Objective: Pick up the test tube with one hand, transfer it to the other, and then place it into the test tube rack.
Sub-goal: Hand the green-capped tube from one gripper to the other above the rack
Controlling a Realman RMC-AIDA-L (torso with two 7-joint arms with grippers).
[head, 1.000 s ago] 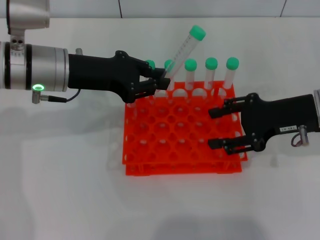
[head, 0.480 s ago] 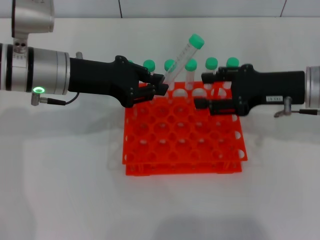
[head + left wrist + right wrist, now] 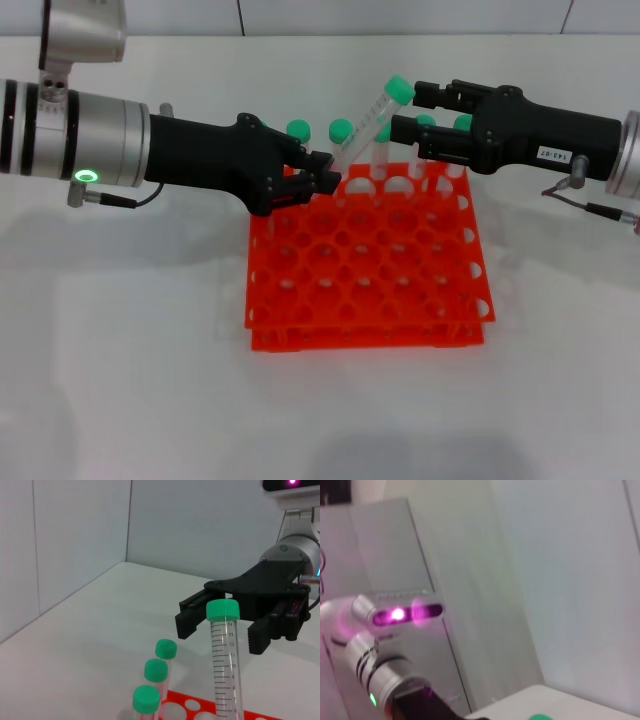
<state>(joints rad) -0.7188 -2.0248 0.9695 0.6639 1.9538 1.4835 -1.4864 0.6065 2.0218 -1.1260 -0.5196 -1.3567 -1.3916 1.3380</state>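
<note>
The left gripper (image 3: pixel 322 172), black and unlabelled on an arm with a silver cuff and a glowing green ring light, was clamped on the lower end of the test tube (image 3: pixel 366 122) above the far left part of the orange test tube rack (image 3: pixel 366 300), which sat on the white table (image 3: pixel 120 330). The tube leaned — its green cap up and tipped toward the right gripper, its clear body slanting down into the gripper's fingers. The right gripper (image 3: pixel 407 110), black with a small white printed label on its body, hung over the rack's far right corner with its two fingers spread apart, one to each side of the tube's cap, the fingertips just beside the cap; whether they touched it could not be told. In the left wrist view the tube (image 3: pixel 225 660) stood up with printed graduation marks down its side, and the right gripper (image 3: pixel 222 625) faced it from behind with its fingers parted around the cap. Other green-capped tubes (image 3: pixel 340 131) stood in the rack's far row, three of them showing close to the held tube in the left wrist view (image 3: pixel 156 670). The right wrist view showed only a blurred wall, part of an arm, part of the white table and a green cap.
</note>
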